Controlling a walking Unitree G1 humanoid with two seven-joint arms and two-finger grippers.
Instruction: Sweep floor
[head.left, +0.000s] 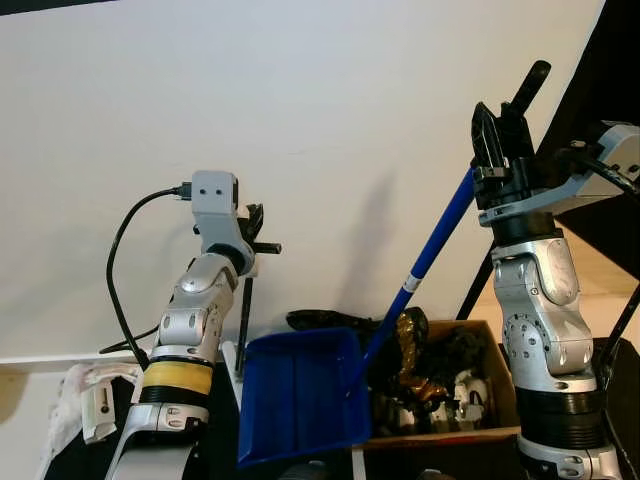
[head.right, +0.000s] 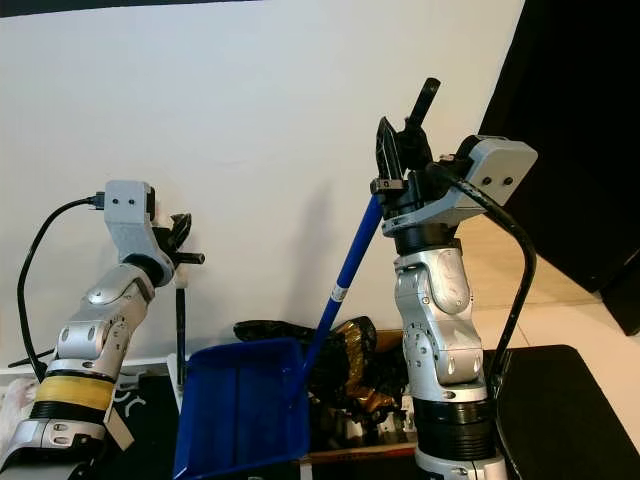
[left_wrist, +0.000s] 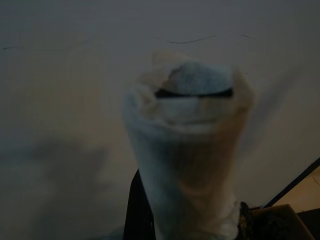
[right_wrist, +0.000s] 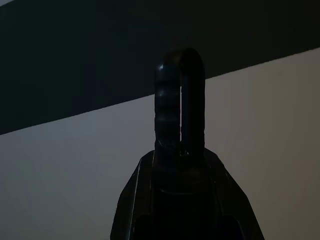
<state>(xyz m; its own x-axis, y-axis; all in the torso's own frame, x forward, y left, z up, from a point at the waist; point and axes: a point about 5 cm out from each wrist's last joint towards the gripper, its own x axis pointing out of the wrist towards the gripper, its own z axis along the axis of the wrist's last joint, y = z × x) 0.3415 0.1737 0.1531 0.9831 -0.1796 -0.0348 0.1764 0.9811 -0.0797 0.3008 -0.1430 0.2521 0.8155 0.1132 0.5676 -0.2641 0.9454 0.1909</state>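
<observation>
The blue dustpan (head.left: 300, 398), a smooth plastic tray with raised side walls, hangs low at about 6 o'clock between the two silver arms, its lower edge just within the frame; its long blue handle (head.left: 432, 247) with a white band rises toward 1 o'clock to the right gripper (head.left: 508, 122). That gripper's long black fingers are closed around the handle's black ribbed hanging-loop end, which shows up close in the right wrist view (right_wrist: 180, 100) as a slotted loop against the wall. At 8 o'clock the left gripper (head.left: 252, 232) is closed on a thin black pole (head.left: 243, 320) that stands upright; the pole's top wears a pale, worn cloth wrap, blurred in the left wrist view (left_wrist: 187, 145), and its lower end is hidden behind the dustpan. A black cable (head.left: 125, 260) loops from the left wrist camera down the arm. Behind the dustpan, at 5 o'clock, an open cardboard box (head.left: 500, 400) holds a jumble of dark and gold crinkled items too tangled to identify. A crumpled white cloth (head.left: 85, 395) lies at 8 o'clock, partly cut off. Farthest back, a plain white wall (head.left: 300, 100) spans the scene, with a black panel (head.left: 615, 90) at 2 o'clock and pale tiled floor (head.right: 560, 310) beyond it.
</observation>
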